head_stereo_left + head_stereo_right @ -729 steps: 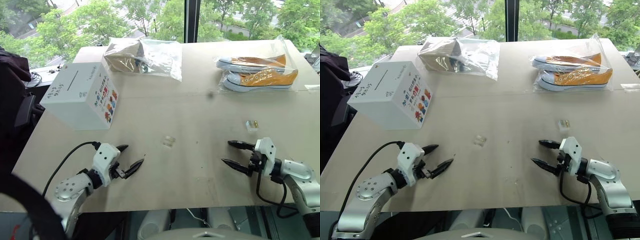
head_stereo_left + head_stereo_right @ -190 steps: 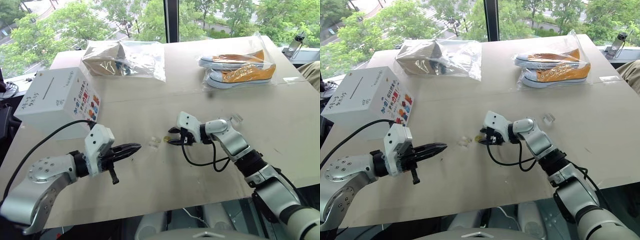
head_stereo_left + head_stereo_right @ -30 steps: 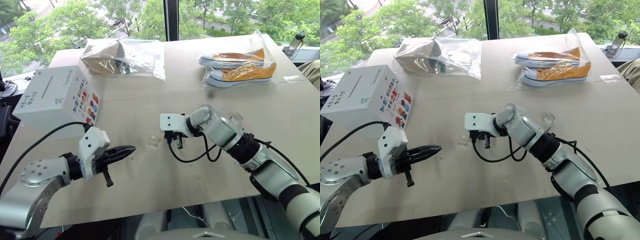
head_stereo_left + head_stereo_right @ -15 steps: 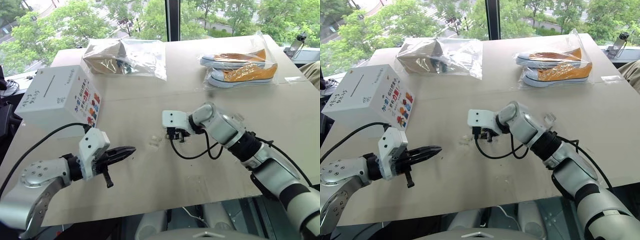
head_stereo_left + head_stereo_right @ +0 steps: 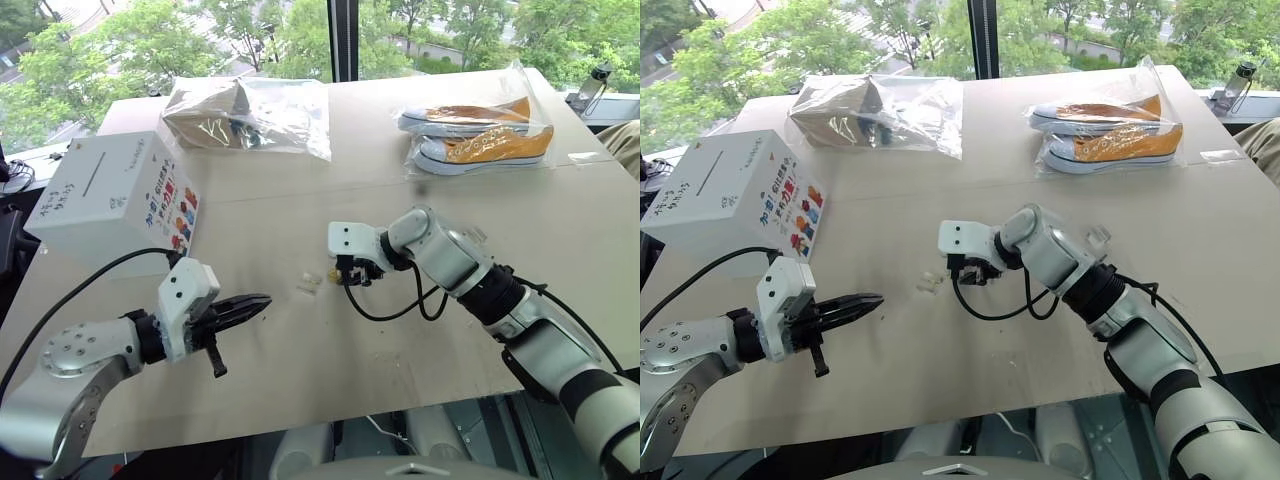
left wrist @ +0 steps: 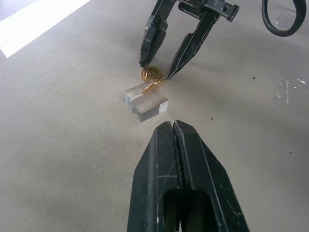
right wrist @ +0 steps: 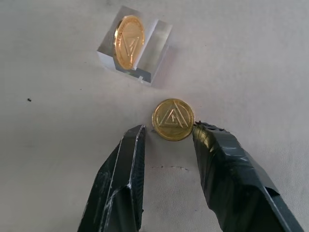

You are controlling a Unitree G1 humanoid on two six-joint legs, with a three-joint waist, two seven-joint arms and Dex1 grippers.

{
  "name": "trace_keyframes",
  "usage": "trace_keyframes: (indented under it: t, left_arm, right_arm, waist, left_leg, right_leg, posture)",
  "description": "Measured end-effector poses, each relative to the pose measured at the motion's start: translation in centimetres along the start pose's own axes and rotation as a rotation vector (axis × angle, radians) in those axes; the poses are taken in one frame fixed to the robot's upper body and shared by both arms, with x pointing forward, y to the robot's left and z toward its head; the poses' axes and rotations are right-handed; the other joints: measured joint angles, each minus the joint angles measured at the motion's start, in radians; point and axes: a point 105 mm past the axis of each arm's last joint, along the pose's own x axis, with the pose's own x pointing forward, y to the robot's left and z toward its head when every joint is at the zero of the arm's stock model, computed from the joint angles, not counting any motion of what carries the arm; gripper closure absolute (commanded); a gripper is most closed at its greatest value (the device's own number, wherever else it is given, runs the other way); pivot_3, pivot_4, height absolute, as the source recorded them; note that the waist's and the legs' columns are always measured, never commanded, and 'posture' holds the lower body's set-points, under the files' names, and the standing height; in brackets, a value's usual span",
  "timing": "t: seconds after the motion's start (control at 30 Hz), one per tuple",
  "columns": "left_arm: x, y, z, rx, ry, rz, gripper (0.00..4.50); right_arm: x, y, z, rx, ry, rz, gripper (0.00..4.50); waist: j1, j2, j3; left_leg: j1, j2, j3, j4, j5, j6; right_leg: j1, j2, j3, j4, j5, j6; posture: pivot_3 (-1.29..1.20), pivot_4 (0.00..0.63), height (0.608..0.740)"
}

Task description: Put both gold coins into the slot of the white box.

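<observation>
Neither coin is in the box (image 5: 110,200) yet. One coin (image 7: 173,119) lies flat on the counter (image 5: 400,330), between the spread tips of the right end effector (image 7: 166,140), which seems just to touch its edge without pinching it. The other coin (image 7: 128,42) stands on edge in a clear case (image 7: 145,48) just beside. The left end effector (image 5: 240,308) is pressed together, empty, nearer the box. The slot (image 5: 93,179) on top is well apart from both coins. Bagged shoes (image 5: 480,135) and another bag (image 5: 250,115) lie at the far side, not in the way.

Bagged shoes (image 5: 483,135), bagged, perhaps cardboard, item (image 5: 245,112).
</observation>
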Motion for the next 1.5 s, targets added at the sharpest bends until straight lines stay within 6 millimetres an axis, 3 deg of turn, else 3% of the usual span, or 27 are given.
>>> trace_keyframes:
  t: [0.97,1.13,1.5]
  left_arm:
    - [-0.1,-0.1,-0.4,-0.013,0.009,0.004,4.50]
    - [-0.1,-0.1,-0.4,-0.014,0.008,0.005,4.50]
    - [-0.1,-0.1,-0.5,-0.015,0.009,0.006,4.50]
  right_arm:
    - [2.1,-0.3,1.3,0.124,-0.070,-0.019,2.77]
    - [2.5,-0.2,1.3,0.158,-0.073,-0.031,2.77]
    - [3.2,-0.2,1.8,0.197,-0.098,-0.071,2.77]
  waist:
    - [-0.030,0.000,-0.001]
    - [-0.030,0.000,0.000]
    - [-0.031,0.000,-0.001]
  left_leg:
    - [0.006,0.012,0.006,-0.001,-0.001,0.000]
    - [0.016,0.017,0.008,-0.004,-0.002,-0.002]
    - [0.020,0.025,0.015,-0.003,-0.003,-0.004]
  right_leg:
    - [0.000,0.012,0.003,0.002,0.004,-0.007]
    - [0.008,0.016,0.004,0.002,0.006,-0.009]
    - [0.008,0.018,0.004,0.002,0.008,-0.014]
  posture:
    - [0.00,0.150,0.740]
    - [0.00,0.150,0.740]
    - [0.00,0.150,0.740]
